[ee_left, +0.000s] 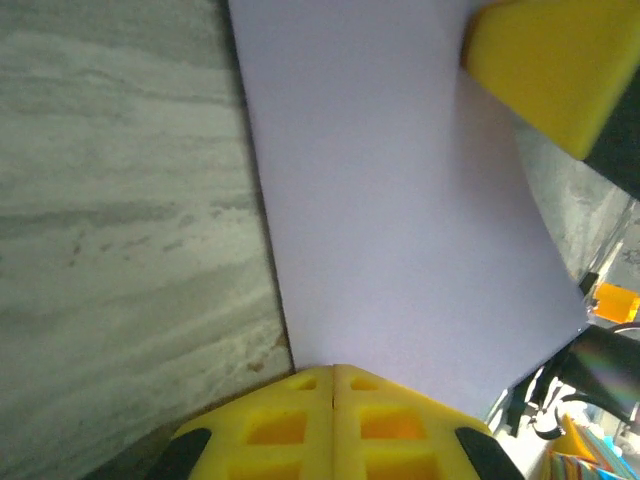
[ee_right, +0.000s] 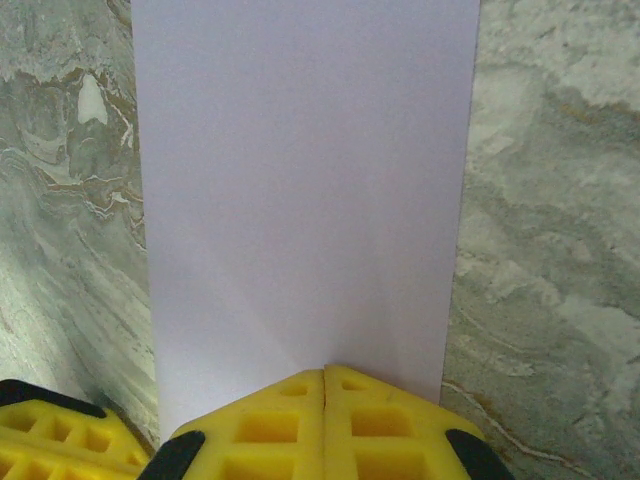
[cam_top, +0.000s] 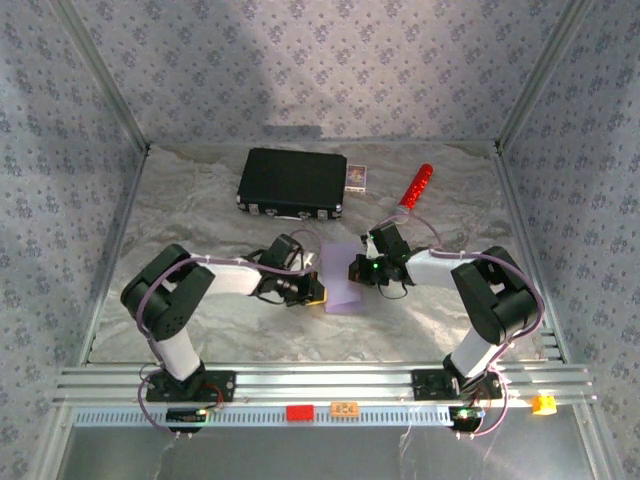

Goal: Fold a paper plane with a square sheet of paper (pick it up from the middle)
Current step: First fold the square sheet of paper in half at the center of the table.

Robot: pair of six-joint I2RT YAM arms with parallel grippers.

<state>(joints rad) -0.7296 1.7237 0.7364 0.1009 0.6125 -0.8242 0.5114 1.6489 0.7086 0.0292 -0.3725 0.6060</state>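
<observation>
The left tool (ee_left: 333, 388) and right tool (ee_right: 325, 385) are each closed on opposite edges of the square sheet of paper (cam_top: 344, 282) at mid-bench (cam_top: 200, 205), probably steadying it for creasing. The black case (cam_top: 292, 183) is sitting well beyond.

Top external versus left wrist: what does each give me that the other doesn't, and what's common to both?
Top external's extras: the black case, the small card box and the red-and-silver cylinder at the far side, plus both arms' full pose around the lilac paper sheet. Left wrist's extras: close up, the left hand is shut, its tips on the sheet's edge. Shared: the sheet, the right hand on its opposite side, and the marbled table.
</observation>
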